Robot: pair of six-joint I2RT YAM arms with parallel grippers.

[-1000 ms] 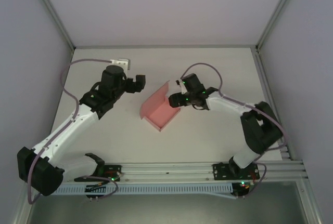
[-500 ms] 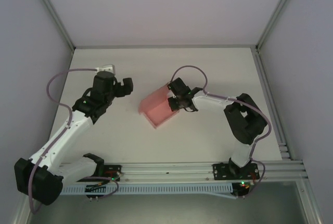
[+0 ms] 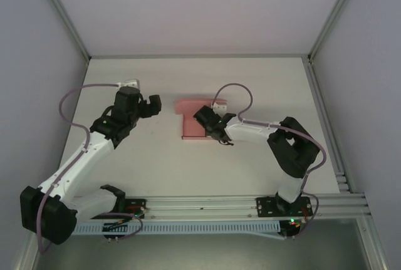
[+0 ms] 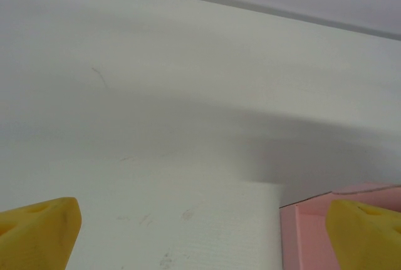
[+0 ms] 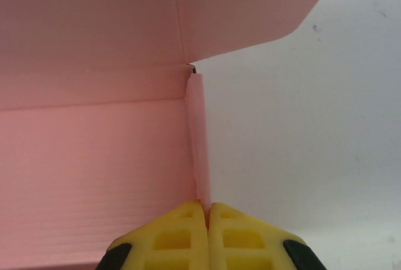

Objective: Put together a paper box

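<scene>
The pink paper box lies mid-table as a shallow open tray with its lid flap standing at the far side. My right gripper is shut on the box's right side wall, the thin card pinched between the yellow fingertips. Inside the right wrist view the box floor spreads left and the lid flap rises above. My left gripper hangs open to the left of the box, apart from it. One pink corner shows by its right fingertip.
A small white block with a cable sits on the left arm's wrist. Grey walls close in the table on three sides, and an aluminium rail runs along the near edge.
The right gripper has turned and dragged the box round, from diagonal to square with the table. The left arm has drawn back to the left.
</scene>
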